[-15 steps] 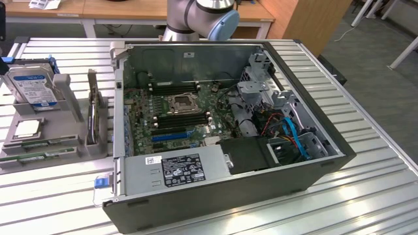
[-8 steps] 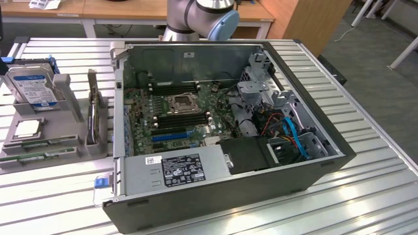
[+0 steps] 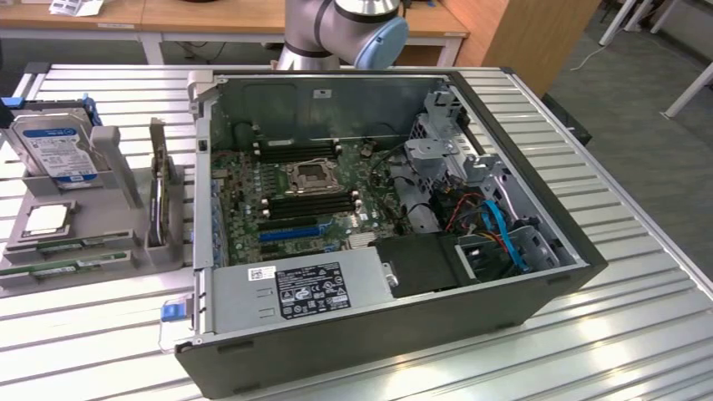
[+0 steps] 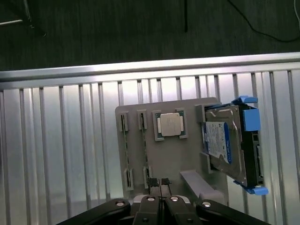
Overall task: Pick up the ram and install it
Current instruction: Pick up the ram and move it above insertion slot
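Grey plastic holder tray (image 3: 112, 219) holds two thin green ram sticks (image 3: 67, 246) in slots, square silver CPU (image 3: 47, 218), blue-labelled HDD (image 3: 56, 146) & grey expansion card (image 3: 159, 196); black gripper (image 4: 159, 182) over it, jaws closed, holding nothing.

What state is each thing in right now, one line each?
gripper: shut, holding nothing.
ram: two sticks, both in the grey holder.
hard drive: upright in the holder.
processor: flat in the holder.
computer case: open, lying on its side.

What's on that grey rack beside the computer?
On the rack: a hard drive, a card on edge, a flat processor and two ram sticks. What lies beneath them is covered.
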Robot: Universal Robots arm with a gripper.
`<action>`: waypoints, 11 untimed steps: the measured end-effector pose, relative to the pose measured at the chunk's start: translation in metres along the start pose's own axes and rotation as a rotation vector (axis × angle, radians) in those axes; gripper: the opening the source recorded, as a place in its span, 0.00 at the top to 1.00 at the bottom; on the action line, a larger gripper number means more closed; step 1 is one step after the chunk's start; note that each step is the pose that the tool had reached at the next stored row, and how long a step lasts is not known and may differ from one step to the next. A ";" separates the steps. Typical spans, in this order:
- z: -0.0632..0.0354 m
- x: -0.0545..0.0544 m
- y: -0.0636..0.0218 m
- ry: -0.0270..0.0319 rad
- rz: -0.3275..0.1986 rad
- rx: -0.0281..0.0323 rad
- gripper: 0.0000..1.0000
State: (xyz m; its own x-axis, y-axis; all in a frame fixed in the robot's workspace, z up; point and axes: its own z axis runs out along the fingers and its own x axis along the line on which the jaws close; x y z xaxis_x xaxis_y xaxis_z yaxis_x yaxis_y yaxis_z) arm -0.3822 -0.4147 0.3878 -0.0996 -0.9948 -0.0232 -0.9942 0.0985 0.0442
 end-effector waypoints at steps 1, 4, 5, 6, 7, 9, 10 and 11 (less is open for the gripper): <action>0.0000 0.000 0.0000 0.0000 0.000 0.0000 0.90; 0.0001 0.000 0.0000 0.0006 -0.015 -0.0003 0.90; 0.0000 0.000 0.0000 0.0010 -0.024 -0.0005 0.90; 0.0000 0.000 0.0000 0.0015 -0.033 -0.0007 0.90; 0.0000 0.000 0.0000 0.0017 -0.039 -0.0009 0.90; 0.0000 0.000 0.0000 0.0024 -0.053 -0.0012 0.90; 0.0000 0.000 0.0000 0.0026 -0.059 -0.0014 0.90; 0.0000 0.000 0.0000 0.0027 -0.060 -0.0014 0.90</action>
State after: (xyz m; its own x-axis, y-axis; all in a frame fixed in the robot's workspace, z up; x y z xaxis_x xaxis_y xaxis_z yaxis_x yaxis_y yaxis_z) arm -0.3822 -0.4147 0.3878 -0.0392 -0.9990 -0.0232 -0.9983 0.0381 0.0442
